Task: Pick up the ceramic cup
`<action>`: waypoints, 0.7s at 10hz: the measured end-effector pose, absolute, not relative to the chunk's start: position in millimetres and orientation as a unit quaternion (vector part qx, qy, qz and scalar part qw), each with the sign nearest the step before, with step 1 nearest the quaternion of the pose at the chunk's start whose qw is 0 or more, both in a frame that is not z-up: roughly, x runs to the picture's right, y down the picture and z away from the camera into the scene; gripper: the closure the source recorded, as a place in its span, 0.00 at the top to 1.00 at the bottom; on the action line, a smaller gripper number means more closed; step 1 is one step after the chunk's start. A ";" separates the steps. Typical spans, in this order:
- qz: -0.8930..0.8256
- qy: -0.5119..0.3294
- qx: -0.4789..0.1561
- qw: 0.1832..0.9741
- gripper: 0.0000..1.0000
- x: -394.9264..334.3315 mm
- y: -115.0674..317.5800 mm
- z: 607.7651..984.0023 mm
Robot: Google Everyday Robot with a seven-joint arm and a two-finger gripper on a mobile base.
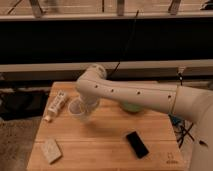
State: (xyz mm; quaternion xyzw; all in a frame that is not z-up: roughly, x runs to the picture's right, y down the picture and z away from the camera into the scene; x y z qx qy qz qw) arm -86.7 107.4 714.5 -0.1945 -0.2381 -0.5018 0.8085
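The ceramic cup [77,109] is a small whitish round cup over the left middle of the wooden table [100,150]. My gripper [87,108] is at the end of the white arm [135,94], which reaches in from the right. It comes down onto the cup's right side and is mostly hidden by the wrist. The cup is right against it. The cup hangs clear of the table.
A green bowl [131,106] sits behind the arm, mostly hidden. A black phone [137,144] lies at the front right. A white tube [56,104] lies near the left edge and a pale sponge-like block [50,150] at the front left corner.
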 end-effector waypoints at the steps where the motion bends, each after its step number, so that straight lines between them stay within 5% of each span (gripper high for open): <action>1: -0.502 -0.237 -0.192 0.810 0.00 -84.8 102.8 711.4; 7: -0.502 -0.234 -0.180 0.813 0.00 -76.5 81.3 695.6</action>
